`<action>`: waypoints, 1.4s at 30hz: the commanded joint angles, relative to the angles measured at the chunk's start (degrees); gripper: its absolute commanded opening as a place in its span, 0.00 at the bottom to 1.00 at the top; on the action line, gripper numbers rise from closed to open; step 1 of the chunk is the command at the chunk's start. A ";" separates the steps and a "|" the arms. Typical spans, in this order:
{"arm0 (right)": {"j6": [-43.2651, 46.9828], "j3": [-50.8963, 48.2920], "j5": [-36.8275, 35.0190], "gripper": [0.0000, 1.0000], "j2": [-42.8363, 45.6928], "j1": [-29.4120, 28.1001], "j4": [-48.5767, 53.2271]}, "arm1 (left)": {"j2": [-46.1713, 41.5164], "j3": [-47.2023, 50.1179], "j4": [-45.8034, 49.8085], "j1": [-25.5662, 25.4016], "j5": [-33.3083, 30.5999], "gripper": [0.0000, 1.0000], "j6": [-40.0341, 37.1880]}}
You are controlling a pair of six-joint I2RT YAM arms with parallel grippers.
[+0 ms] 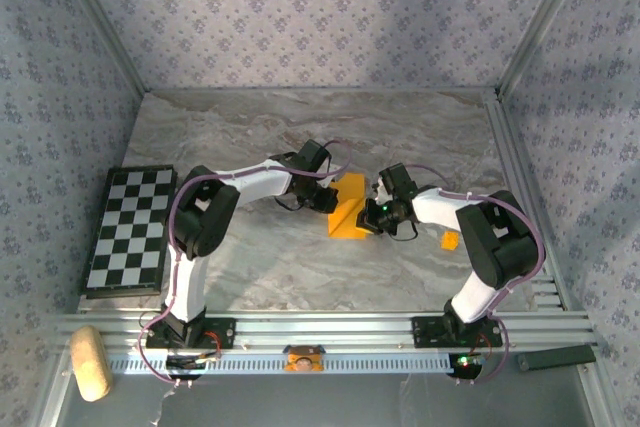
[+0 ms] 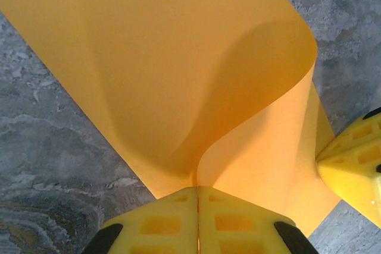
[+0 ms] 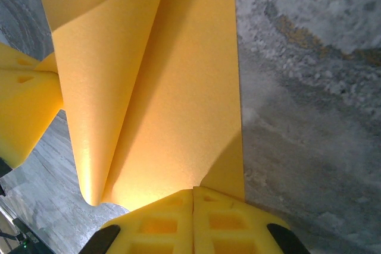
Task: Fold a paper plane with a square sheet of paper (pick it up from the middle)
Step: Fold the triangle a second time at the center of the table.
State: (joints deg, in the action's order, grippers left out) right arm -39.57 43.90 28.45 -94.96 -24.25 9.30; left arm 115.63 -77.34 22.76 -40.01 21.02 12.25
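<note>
Top external view: the square sheet of paper (image 1: 349,207) sits near the middle of the table (image 1: 280,267), bent over on itself into a narrow orange-yellow shape and held between the two arms. The left pincer (image 1: 333,199) meets it from the left and the right pincer (image 1: 372,217) from the right, both close against its edges. From the left wrist, the left pincer (image 2: 197,191) is clenched on the paper (image 2: 178,75): its yellow fingers (image 2: 161,224) are pressed together with the sheet's edge caught between them, and the paper rises away in a smooth curl, one flap bowing over the other. A yellow finger of the right pincer (image 2: 357,168) touches the sheet at the right edge of that view. From the right wrist, the right pincer (image 3: 193,192) is likewise clamped on the paper (image 3: 172,87), which runs upward as a long doubled strip with a rounded bend low on its left side; the left pincer's yellow finger (image 3: 24,108) grips it at the left. Grey marbled table (image 3: 309,117) lies beneath. Just right of the right pincer lies a tiny orange bit (image 1: 450,239). Well to the left a black-and-white chequered board (image 1: 130,232) lies flat on the table.
</note>
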 commanded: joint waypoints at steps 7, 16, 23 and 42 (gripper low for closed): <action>-1.12 2.35 0.89 0.11 1.30 -0.74 -0.35 | 1.94 -0.81 0.18 0.05 2.89 0.07 -1.71; -3.93 1.70 1.41 0.12 0.21 -2.75 -2.51 | 2.09 -0.88 0.28 -0.02 3.24 0.07 -0.49; -0.82 0.40 -1.78 0.11 -0.50 -2.11 1.95 | 1.66 0.03 0.15 -0.47 3.24 0.07 3.91; 1.58 1.43 1.61 0.14 3.14 0.53 2.14 | -2.51 4.65 -5.86 -3.79 -1.76 0.08 18.93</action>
State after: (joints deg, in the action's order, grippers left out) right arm -35.99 44.95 28.95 -94.02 -23.03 12.01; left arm 115.13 -73.52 17.17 -43.31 20.91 28.64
